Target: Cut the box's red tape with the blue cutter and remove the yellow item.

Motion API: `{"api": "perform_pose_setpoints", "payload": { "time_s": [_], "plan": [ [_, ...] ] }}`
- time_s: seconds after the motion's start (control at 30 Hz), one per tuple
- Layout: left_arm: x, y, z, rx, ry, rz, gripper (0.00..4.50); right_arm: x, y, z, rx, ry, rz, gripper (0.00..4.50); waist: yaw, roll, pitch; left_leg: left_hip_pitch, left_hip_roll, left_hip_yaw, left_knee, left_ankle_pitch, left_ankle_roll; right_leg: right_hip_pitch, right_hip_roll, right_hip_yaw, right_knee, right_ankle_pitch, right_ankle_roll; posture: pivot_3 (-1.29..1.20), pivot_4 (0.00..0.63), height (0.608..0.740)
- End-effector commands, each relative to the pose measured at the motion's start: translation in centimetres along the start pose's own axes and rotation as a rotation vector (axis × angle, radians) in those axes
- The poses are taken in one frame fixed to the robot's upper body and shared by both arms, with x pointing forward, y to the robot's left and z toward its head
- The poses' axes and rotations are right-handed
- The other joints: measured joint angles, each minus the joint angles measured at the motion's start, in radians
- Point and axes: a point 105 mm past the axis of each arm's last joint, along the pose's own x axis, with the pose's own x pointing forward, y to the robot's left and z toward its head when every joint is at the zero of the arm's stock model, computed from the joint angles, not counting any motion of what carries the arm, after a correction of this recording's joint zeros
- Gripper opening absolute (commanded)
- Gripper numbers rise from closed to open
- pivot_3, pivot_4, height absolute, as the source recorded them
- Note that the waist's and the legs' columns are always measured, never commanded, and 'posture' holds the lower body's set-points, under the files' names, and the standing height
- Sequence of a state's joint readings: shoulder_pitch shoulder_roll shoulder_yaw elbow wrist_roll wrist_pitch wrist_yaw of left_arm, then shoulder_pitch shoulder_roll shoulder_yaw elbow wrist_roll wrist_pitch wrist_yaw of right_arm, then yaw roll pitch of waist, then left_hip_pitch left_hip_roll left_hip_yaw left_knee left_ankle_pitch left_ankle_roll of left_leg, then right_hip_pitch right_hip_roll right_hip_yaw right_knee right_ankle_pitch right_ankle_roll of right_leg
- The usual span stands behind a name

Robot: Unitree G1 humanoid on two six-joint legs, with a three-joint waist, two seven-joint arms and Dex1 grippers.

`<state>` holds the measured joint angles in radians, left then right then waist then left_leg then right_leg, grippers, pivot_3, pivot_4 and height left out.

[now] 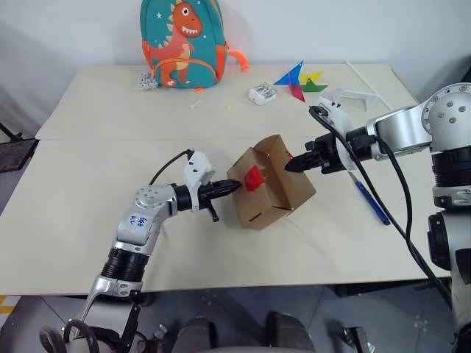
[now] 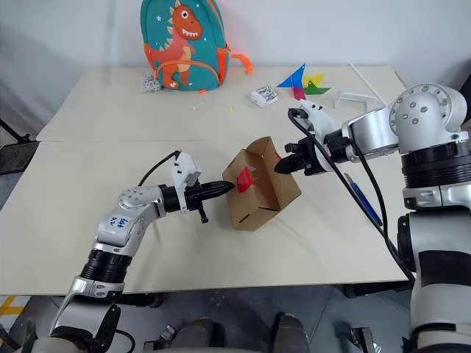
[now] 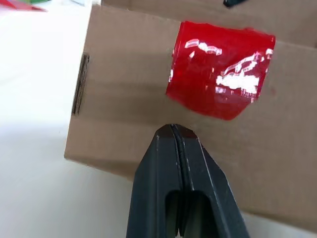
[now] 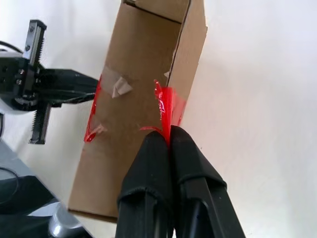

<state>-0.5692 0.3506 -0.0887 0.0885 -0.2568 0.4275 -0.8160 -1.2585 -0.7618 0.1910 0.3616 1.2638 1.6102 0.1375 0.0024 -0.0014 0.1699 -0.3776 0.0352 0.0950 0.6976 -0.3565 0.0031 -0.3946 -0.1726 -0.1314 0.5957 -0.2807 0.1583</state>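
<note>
The box (image 1: pixel 271 182) sits tipped on the middle of the pale table (image 1: pixel 88 220), one brown flap standing up toward the far side. A patch of red tape (image 1: pixel 254 178) clings to the face turned toward the left, and another torn red scrap shows at the upright flap's edge on the right.

The left gripper (image 1: pixel 234 187) comes in from the left with its two black fingers pressed together, their tip right against the carton's side just beside the red patch; it holds nothing. The right gripper (image 1: pixel 289 166) reaches in from the right, its fingers likewise closed, pinching the red scrap at the edge of the raised flap.

The blue cutter (image 1: pixel 370 198) lies flat on the table well to the right of the box, under the right arm, untouched.

At the far edge stand a teal dinosaur backpack (image 1: pixel 181 43) and, further right, a coloured paper pinwheel (image 1: pixel 300 79).
</note>
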Motion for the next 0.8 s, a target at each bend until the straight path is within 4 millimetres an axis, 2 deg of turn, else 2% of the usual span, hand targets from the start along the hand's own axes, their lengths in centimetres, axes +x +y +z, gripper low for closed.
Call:
{"api": "perform_pose_setpoints", "payload": {
  "time_s": [0.03, 0.47, 0.8],
  "plan": [
    [0.3, -1.2, -1.7, -0.061, 0.040, -0.026, 0.00, -0.2, 1.5, 0.7, -0.079, -0.017, -0.009, 0.03, -0.002, 0.000, 0.000, 0.000, 0.000, 0.000, 0.000, 0.000, 0.000, 0.000, 0.000, 0.000, 0.000, 0.000, 0.000, 0.00, 0.150, 0.740],
    [0.5, -1.8, -2.5, -0.094, 0.061, -0.022, 0.00, -0.3, 3.9, -0.2, -0.196, -0.022, 0.013, 0.03, 0.020, 0.000, 0.000, -0.002, 0.000, 0.000, 0.000, 0.000, 0.000, -0.002, 0.000, -0.001, -0.001, 0.000, 0.000, 0.00, 0.150, 0.740],
    [0.4, -1.1, -1.8, -0.072, 0.056, -0.009, 0.00, 0.5, 2.7, -1.2, -0.141, -0.040, -0.037, 0.03, 0.020, 0.000, 0.000, -0.007, 0.000, -0.001, 0.002, 0.000, 0.001, -0.004, 0.000, -0.002, -0.003, 0.000, 0.000, 0.00, 0.150, 0.740]
  ]
}}
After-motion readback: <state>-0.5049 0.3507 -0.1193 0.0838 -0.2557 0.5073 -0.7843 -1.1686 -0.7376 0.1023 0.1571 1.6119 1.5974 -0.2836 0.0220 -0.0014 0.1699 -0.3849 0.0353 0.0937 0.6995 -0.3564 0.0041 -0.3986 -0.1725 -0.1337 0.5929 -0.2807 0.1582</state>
